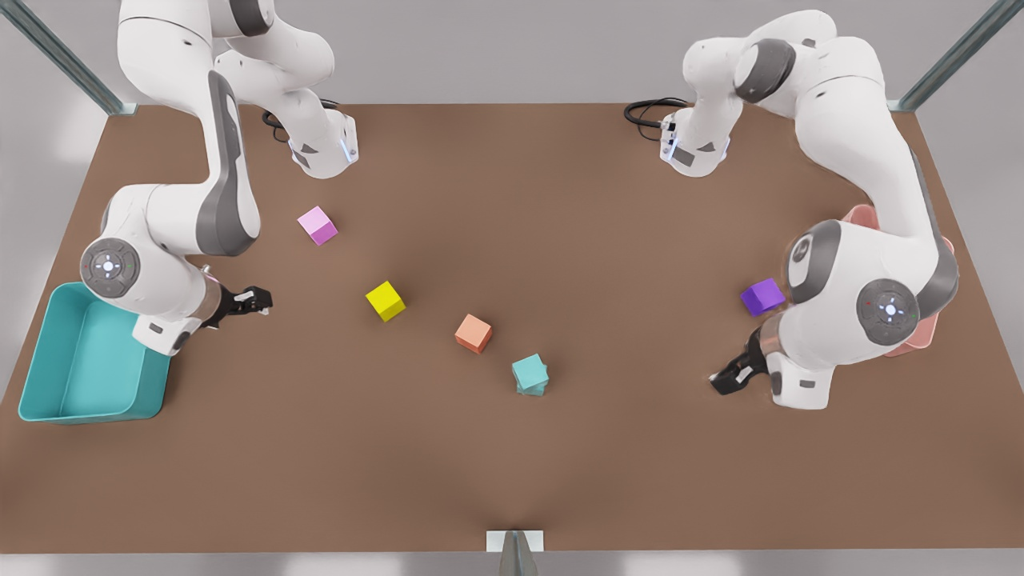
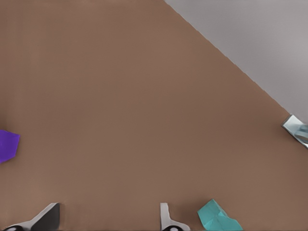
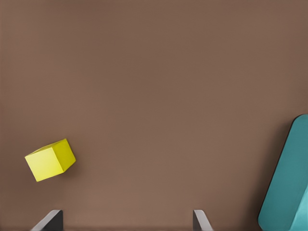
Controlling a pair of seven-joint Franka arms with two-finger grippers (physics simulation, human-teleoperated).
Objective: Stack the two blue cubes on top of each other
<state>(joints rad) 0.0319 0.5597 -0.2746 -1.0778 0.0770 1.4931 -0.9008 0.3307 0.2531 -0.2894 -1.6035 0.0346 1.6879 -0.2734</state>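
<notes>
Right gripper: far to the front view's left of the orange cube, forearm low and near level, fingers spread wide, holding nothing
Blue cubes: just beside the orange cube, one atop the other, slightly twisted
Left gripper: well off the orange cube's opposite side, tilted tableward, fingers parted, empty
Care: stack looks finished; keep both arms clear of it

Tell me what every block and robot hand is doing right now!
two blue cubes: stacked, one on the other, slightly twisted.
left gripper: open, empty, near the purple cube.
right gripper: open, empty, beside the teal bin.
yellow cube, orange cube, pink cube: loose on the table.
</notes>
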